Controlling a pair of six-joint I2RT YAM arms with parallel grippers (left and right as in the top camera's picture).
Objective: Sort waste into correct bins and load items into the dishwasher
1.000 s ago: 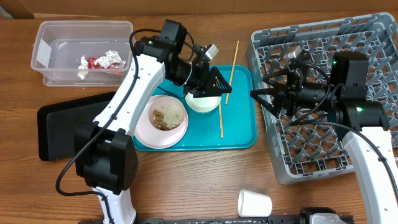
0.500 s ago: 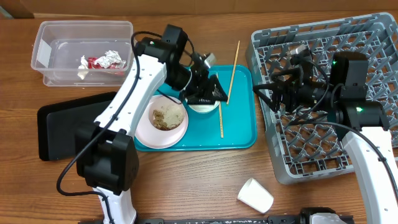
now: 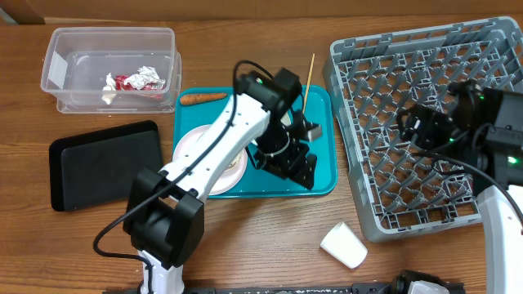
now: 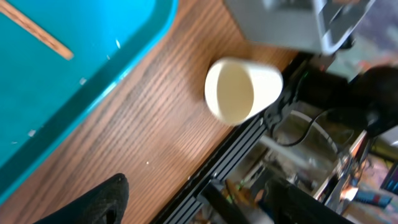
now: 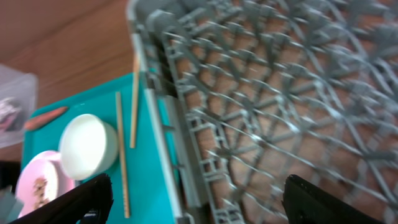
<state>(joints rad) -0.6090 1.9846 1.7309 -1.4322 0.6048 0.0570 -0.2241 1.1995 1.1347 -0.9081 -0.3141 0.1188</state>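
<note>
Brown wood-grain tabletop carries everything, and the biggest piece on it is the grey dish rack (image 3: 425, 49) at the right, with no dishes in it. The right gripper (image 3: 413, 126) hovers over the rack's middle; its wrist view shows the fingers (image 5: 74, 199) spread wide with nothing between them. A second ago it hung at the rack's left rim and has since drawn back to the right. On the teal serving tray (image 3: 323, 175) the left gripper (image 3: 298, 167) sits above the lower right corner, jaws apart and holding nothing, with two dark fingertips (image 4: 93, 202) at the edge of its wrist view. It has left the white bowl (image 5: 87, 146) it covered before and swung toward the table's front. The black tray (image 3: 98, 163) lies bare at the left. Behind it the clear tub (image 3: 106, 37) holds red-and-white wrappers (image 3: 135, 79) and white tissue (image 3: 109, 82); its white label (image 3: 55, 72) shows no readable writing. The pink plate (image 3: 192, 147), bearing beige scraps (image 5: 40, 183), lies on the serving tray partly under the left arm. The white cup (image 3: 343, 245) lies on its side on the wood below the rack's corner and has rolled slightly. The carrot (image 3: 203, 98) at the tray's far left corner is now uncovered. Both chopsticks (image 5: 119, 155) lie on the tray beside the bowl.
</note>
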